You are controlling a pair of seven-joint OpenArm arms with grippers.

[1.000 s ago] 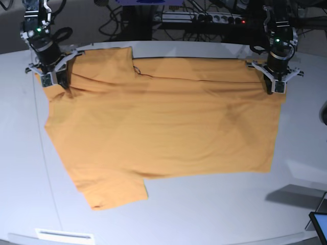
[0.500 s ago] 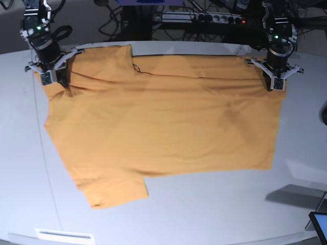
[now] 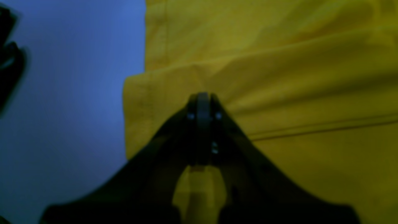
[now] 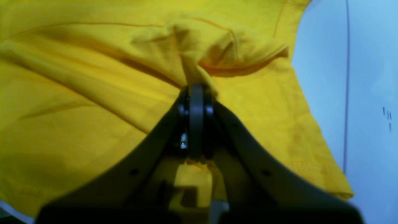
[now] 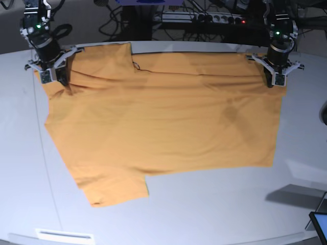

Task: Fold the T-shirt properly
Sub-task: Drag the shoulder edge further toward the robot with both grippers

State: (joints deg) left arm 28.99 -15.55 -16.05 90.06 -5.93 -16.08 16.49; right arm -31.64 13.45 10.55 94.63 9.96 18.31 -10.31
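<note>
Overall scene: a pale grey table (image 5: 204, 214) with one cloth partly lifted off it and two arms at its far edge.
T-shirt (image 5: 163, 122): plain orange-yellow, far part held up off the table between the two grippers, the rest trailing on the table, one short sleeve pointing toward the near-left corner; its far edge runs along the far rim.
Writing on the shirt: none readable — no print, logo or label shows in any view.
Left gripper (image 5: 276, 81): at the far corner of the shirt on the base view's right; jaws pressed together, pinching a fold of the hem (image 3: 140, 93).
Right gripper (image 5: 52, 80): at the far corner on the base view's left; jaws likewise clamped, with bunched fabric (image 4: 211, 46) gathered at the tips.
Marks on the table: a few small dark strokes (image 4: 387, 116) beside a thin line — too small to read.
Background: cables and a power strip (image 5: 209, 18) with a red light behind the table.
Near-right corner: the edge of a dark screen (image 5: 319, 224).
</note>
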